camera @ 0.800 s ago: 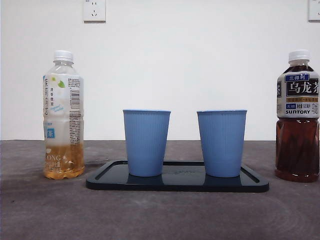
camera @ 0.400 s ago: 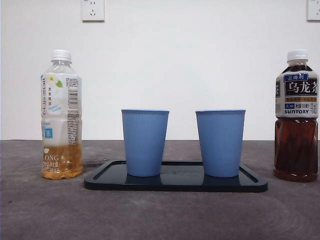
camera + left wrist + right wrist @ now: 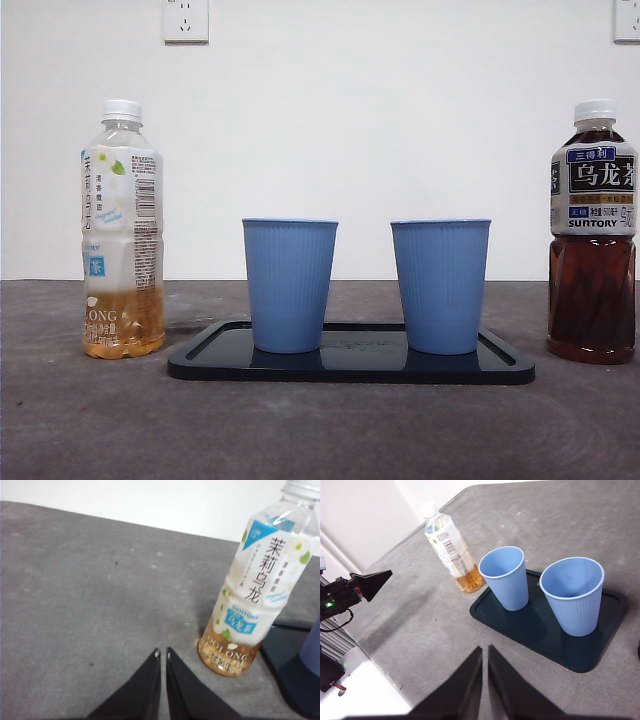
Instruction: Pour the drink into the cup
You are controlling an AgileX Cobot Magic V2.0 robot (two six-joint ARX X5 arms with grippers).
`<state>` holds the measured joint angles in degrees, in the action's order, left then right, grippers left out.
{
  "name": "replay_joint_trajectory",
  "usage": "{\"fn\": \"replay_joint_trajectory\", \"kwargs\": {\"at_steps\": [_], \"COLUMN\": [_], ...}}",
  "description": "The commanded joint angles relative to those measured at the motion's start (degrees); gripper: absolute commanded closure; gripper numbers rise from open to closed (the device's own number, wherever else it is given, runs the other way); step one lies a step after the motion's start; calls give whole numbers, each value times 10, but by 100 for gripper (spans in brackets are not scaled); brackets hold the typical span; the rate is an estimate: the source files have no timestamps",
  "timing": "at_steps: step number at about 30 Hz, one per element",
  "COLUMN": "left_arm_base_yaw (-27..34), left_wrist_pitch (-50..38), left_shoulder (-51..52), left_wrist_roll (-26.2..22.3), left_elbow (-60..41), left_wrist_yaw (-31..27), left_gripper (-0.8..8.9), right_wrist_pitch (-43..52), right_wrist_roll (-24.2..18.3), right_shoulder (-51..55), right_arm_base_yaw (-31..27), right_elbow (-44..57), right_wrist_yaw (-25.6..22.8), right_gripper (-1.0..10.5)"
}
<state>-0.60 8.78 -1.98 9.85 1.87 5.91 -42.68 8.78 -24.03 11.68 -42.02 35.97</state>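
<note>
Two drinks stand capped and upright on the grey table: a pale jasmine-oolong bottle (image 3: 122, 230) at the left, about a quarter full, and a dark oolong bottle (image 3: 593, 230) at the right, nearly full. Between them two empty blue cups (image 3: 290, 285) (image 3: 441, 285) stand on a dark tray (image 3: 350, 367). My left gripper (image 3: 161, 653) is shut and empty, hovering well away from the pale bottle (image 3: 250, 590). My right gripper (image 3: 485, 650) is shut and empty, high above the near side of the tray (image 3: 530, 630), looking down on both cups (image 3: 505, 577) (image 3: 572, 595).
A white wall with power sockets (image 3: 185, 20) closes the back of the table. In the right wrist view the table's edge runs along the left, where the left arm's black tip (image 3: 370, 582) reaches in. Bare grey tabletop (image 3: 320, 430) lies in front of the tray.
The whole front picture has slid a few pixels to the left since a second ago. Bottles, cups and tray keep their places relative to each other.
</note>
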Motion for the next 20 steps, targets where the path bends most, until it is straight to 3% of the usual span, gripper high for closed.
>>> {"fn": "replay_joint_trajectory", "kwargs": {"at_steps": [1,15,20], "left_arm_base_yaw": [1,1,1], "left_wrist_pitch": [-10,-10,-10], "left_shoulder": [3,3,3], "left_wrist_roll": [-8,-8,-8], "left_elbow": [-12,-12,-12], "left_wrist_yaw": [-2,-2,-2], "left_gripper": [794,794,794], "right_wrist_pitch": [4,5,22], "right_wrist_roll": [-5,-5,-51], "right_shoulder": [-2,-2,16], "right_arm_base_yaw": [2,2,-28], "right_elbow": [-7,-7,14], "right_wrist_yaw": [1,1,-95], "right_gripper": [931,931,932]}}
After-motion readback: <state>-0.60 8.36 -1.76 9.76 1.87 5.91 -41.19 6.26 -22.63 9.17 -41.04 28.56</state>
